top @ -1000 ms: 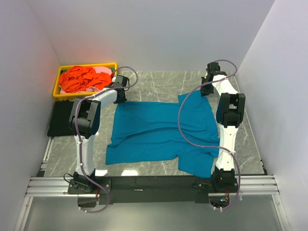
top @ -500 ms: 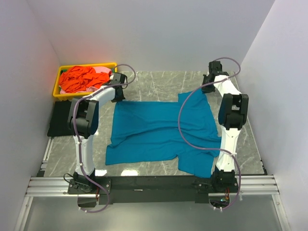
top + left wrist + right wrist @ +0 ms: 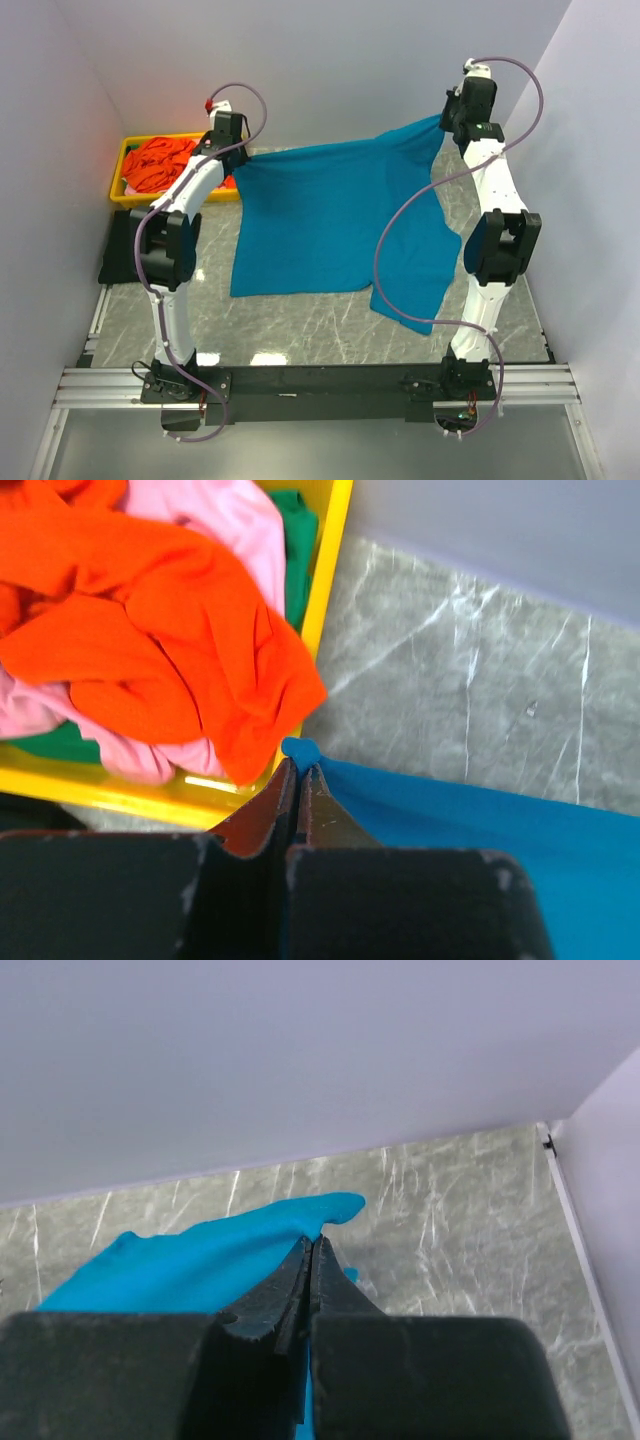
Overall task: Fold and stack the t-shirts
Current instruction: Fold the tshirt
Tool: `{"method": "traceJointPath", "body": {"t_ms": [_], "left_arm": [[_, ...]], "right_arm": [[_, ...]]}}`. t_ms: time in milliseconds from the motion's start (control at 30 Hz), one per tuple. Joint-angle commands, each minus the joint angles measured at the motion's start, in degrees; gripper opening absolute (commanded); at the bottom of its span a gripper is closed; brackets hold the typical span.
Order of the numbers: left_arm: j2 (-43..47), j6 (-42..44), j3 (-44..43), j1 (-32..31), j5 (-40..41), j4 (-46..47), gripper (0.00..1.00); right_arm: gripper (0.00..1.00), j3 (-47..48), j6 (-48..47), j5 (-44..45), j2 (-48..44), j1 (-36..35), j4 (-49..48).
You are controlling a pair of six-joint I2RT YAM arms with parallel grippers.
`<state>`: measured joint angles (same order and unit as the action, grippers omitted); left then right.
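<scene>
A large teal-blue t-shirt (image 3: 330,215) hangs stretched in the air between both arms, its lower part draping toward the marble table. My left gripper (image 3: 238,152) is shut on its upper left corner (image 3: 300,752), high near the back wall. My right gripper (image 3: 447,118) is shut on the upper right corner (image 3: 330,1208), also raised. Orange-red (image 3: 150,630), pink (image 3: 215,510) and green (image 3: 295,540) t-shirts lie heaped in the yellow tray (image 3: 125,160) at the back left. A black t-shirt (image 3: 120,250) lies flat on the table's left edge.
White walls close in the table on the left, back and right. The grey marble tabletop (image 3: 320,320) shows in front of the hanging shirt. A metal rail (image 3: 320,385) with both arm bases runs along the near edge.
Both arms have risen toward the back, lifting the teal-blue shirt off the table by its far corners; it went from lying spread to hanging stretched. The right gripper closed just before the lift.
</scene>
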<state>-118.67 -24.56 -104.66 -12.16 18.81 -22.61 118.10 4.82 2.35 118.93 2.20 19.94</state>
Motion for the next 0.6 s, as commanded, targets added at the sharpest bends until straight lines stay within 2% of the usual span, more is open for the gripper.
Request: {"method": "traceJointPath", "body": {"t_ms": [0, 267, 567], "left_arm": [[2.04, 1.88, -1.42, 0.74, -0.88, 2.48, 0.01], [3.09, 2.93, 1.39, 0.74, -2.11, 2.75, 0.00], [5.29, 3.20, 2.71, 0.74, -3.43, 0.73, 0.01]], "right_arm": [[0.00, 1.25, -3.06, -0.06, -1.42, 0.70, -2.81], [0.00, -9.46, -3.24, -1.03, -6.43, 0.70, -4.38], [0.00, -18.96, -2.62, 2.66, -13.98, 0.70, -5.45]]}}
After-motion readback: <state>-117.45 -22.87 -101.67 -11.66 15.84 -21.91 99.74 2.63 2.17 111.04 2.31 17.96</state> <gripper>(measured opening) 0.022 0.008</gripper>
